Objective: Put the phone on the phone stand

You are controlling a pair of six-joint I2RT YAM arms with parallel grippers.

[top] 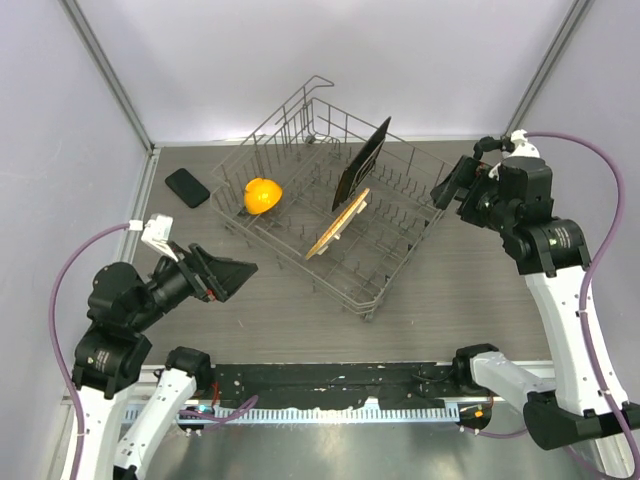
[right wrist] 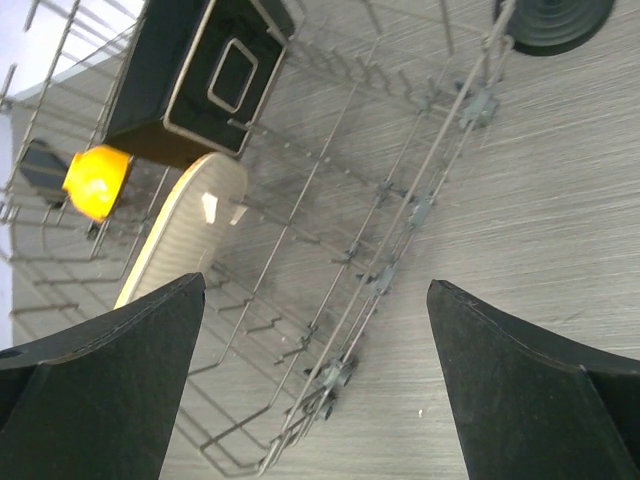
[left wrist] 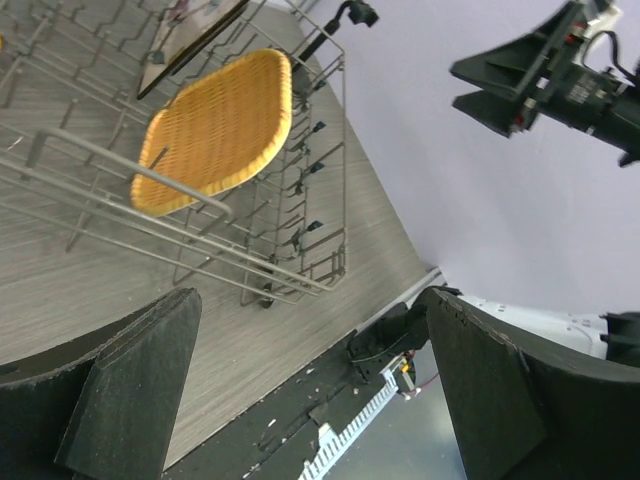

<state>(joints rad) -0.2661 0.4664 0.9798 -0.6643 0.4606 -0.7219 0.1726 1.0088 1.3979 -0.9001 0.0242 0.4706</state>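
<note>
The phone (top: 187,187) is a glossy black slab lying flat on the table at the back left, left of the wire rack. The phone stand shows in the right wrist view as a round black disc base (right wrist: 553,20) at the top edge; in the top view my right gripper hides it. In the left wrist view a black arm with a clip (left wrist: 352,13) pokes up past the rack's far corner. My left gripper (top: 235,275) (left wrist: 300,400) is open and empty, near the rack's front left. My right gripper (top: 452,185) (right wrist: 315,380) is open and empty, by the rack's right corner.
A grey wire dish rack (top: 400,255) fills the middle of the table. It holds an orange object (top: 262,195), an upright black board (top: 362,160) and a woven yellow plate (top: 338,225). A black rail (top: 340,380) runs along the near edge.
</note>
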